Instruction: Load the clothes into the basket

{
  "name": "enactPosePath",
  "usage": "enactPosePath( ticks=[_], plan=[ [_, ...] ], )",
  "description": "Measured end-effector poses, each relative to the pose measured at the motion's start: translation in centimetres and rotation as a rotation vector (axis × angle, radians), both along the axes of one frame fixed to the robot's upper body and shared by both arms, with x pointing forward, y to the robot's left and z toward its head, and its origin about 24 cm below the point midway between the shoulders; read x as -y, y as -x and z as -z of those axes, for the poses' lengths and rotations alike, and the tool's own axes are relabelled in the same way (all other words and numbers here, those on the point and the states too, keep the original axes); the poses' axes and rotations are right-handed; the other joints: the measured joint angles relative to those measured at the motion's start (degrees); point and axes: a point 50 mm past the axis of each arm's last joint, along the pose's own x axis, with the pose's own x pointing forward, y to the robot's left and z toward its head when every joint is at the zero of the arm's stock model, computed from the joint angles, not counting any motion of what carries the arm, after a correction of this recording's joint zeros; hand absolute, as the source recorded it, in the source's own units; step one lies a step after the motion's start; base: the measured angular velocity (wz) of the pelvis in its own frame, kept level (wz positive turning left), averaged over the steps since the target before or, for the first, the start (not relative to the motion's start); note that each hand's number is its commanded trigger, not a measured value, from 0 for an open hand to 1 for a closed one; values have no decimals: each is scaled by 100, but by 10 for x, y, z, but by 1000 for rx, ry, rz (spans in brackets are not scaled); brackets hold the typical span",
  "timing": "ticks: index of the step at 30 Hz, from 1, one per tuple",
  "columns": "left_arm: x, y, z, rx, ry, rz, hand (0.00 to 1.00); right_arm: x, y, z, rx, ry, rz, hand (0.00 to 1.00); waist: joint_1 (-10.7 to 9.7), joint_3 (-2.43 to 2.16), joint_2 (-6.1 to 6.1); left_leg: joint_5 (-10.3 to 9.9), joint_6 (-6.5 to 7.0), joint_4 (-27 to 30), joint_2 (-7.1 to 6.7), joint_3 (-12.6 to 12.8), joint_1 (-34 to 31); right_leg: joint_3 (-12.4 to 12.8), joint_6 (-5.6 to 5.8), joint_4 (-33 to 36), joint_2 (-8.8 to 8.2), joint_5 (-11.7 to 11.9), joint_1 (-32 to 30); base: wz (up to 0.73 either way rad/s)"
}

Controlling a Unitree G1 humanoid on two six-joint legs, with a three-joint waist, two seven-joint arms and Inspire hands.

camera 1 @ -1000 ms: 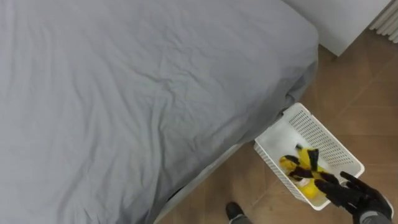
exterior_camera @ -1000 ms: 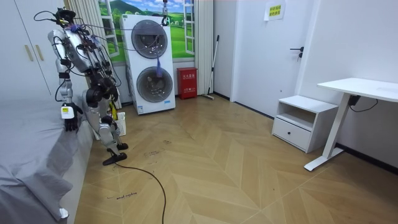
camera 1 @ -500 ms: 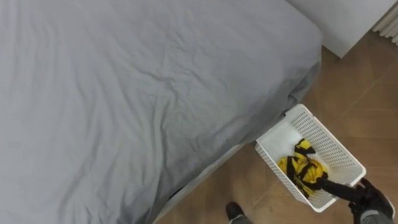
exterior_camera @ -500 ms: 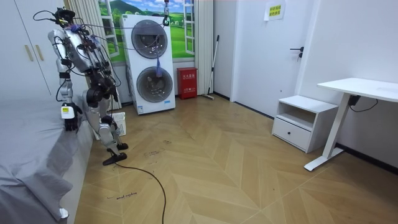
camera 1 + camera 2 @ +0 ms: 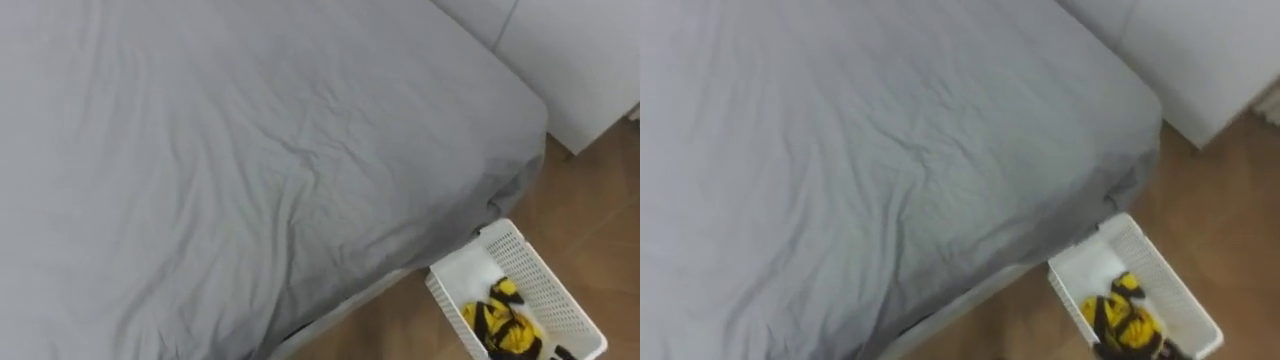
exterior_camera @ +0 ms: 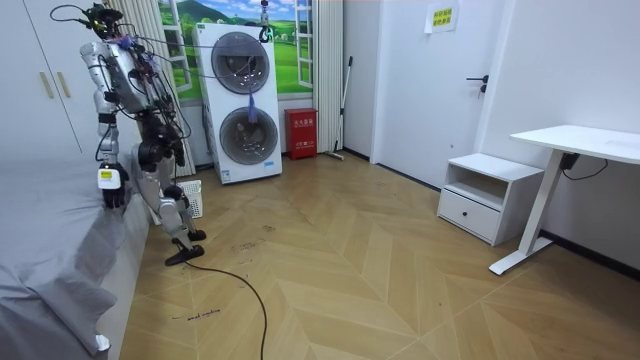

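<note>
Squinting at the right hand (image 5: 556,353), cropped at bottom edge: can't tell its grip. Clothes (image 5: 505,328) sit in basket (image 5: 475,275) by bed (image 5: 250,150) corner, open floor (image 5: 600,200) beyond.

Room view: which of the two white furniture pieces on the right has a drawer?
The low cabinet: it has an open shelf above a drawer with a dark handle. The taller desk beside it is just a top on a leg.

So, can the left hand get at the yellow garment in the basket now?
Probably not. The left hand hangs at the edge of the bed, while the basket with the yellow garment stands on the floor at the robot's right, beyond its body. It would likely have to turn or bend.
</note>
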Motion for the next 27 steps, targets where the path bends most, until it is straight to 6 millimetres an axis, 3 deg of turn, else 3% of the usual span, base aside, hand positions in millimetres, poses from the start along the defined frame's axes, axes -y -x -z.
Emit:
enactPosePath(
  ticks=[2, 5, 6, 9, 12, 13, 14, 20, 27],
  plan=[
    [0, 10, 1, -5, -6, 8, 0, -15, 14, 9, -40, -55, -28, 0, 59, -35, -110, 7, -11, -81, -24, -220, 263, -193, 1, -232, -23, 4, 399, 40],
    [-2, 15, 1, -7, -19, 13, 0, -30, 28, 18, -75, -118, -23, 0, 88, -43, -214, 9, -15, -144, -54, -396, 527, -376, 6, -452, -63, 4, 812, 44],
    [-3, 16, 1, -7, -24, 13, 0, -37, 30, 20, -82, -147, -29, 0, 107, -22, -306, 9, -15, -166, -68, -460, 640, -464, 16, -550, -88, 6, 998, 40],
    [-3, 17, 1, -6, -26, -12, 0, -50, 38, 25, -100, -200, -62, 0, 233, -55, -415, 7, -17, -246, -115, -676, 843, -664, 36, -728, -101, 2, 1325, 36],
    [-3, 20, 2, -9, -28, -32, 0, -61, 42, 28, -113, -255, -74, 0, 259, -48, -557, 7, -17, -263, -169, -897, 946, -781, 63, -802, -113, -15, 1540, 33],
    [-3, 21, 2, -13, -38, -17, 0, -65, 45, 30, -121, -268, -73, 0, 338, -31, -609, 7, -16, -279, -185, -941, 1017, -821, 76, -837, -123, -20, 1640, 23],
    [-3, 22, 2, -14, -41, -17, 0, -68, 48, 31, -136, -275, -81, 0, 412, -45, -660, 7, -16, -280, -195, -952, 1044, -826, 84, -847, -133, -27, 1678, 12],
    [-5, 21, 2, -3, -46, -52, 0, -73, 49, 32, -170, -275, -136, 0, 708, -35, -715, -3, -10, -298, -234, -1103, 1098, -1009, 108, -909, -167, -33, 1852, 16],
    [-5, 20, 2, -5, -59, -14, 0, -80, 31, 31, -195, -238, -332, 0, 891, -20, -699, -7, -6, -273, -302, -1425, 1102, -1242, 133, -918, -205, -65, 2002, 21]
  ],
)
